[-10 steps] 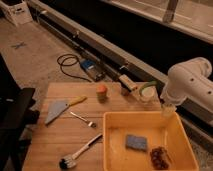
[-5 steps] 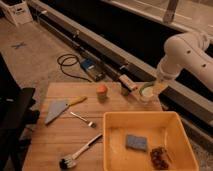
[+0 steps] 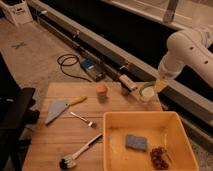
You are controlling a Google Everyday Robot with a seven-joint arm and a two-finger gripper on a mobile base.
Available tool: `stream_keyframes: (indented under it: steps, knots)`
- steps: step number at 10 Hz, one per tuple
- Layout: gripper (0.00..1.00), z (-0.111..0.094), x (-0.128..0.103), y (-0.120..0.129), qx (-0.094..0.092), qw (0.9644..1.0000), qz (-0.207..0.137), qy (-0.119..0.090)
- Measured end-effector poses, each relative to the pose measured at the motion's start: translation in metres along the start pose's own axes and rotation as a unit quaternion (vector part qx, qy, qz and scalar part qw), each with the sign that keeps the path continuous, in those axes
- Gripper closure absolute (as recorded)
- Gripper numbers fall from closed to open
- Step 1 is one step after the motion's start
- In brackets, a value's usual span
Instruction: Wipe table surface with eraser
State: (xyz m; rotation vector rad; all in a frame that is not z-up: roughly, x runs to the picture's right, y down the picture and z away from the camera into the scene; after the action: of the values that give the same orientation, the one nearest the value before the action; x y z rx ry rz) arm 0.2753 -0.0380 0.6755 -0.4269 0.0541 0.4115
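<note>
Table surface: a light-brown plank top is shown, and its near right part is taken up by a yellow tub.
Eraser: a small oblong block with a pale tan top and a dark underside is found at the far edge of the table. It lies between a small orange-topped pot and a white cup, is set at a slant to the edge, and is touched by nothing.
Gripper: it is held in the air at the far right corner of the table, well above the white cup. It is to the right of the eraser and apart from it.
Pincer state: the fingers are spread apart, and nothing is gripped.
Arm: a white arm is seen entering from the right edge and bending down to the gripper.
Tub contents: a blue sponge is laid on the tub floor, and a dark clump is seen near its near right corner.
Left half of table: a scraper with a grey blade and yellow handle is laid near the left edge. A fork lies between it and the tub.
Near edge: a brush with a black head and white handle is laid with the handle pointed toward the tub.
Floor: a coiled black cable and a blue box are seen beyond the far edge of the table.
</note>
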Motion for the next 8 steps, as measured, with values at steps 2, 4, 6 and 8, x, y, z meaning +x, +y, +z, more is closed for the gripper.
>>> stream_keyframes:
  steps: [2,4,6,8]
  knots:
    - [0.35,0.006,-0.001,-0.012,-0.001,0.9999,0.015,-0.002]
    - [0.35,0.017,-0.011,-0.010,-0.014,0.9991,0.038,-0.010]
    - [0.35,0.036,-0.037,0.000,-0.034,0.9978,0.053,-0.022]
    - [0.35,0.057,-0.073,0.015,-0.057,0.9960,0.058,-0.038]
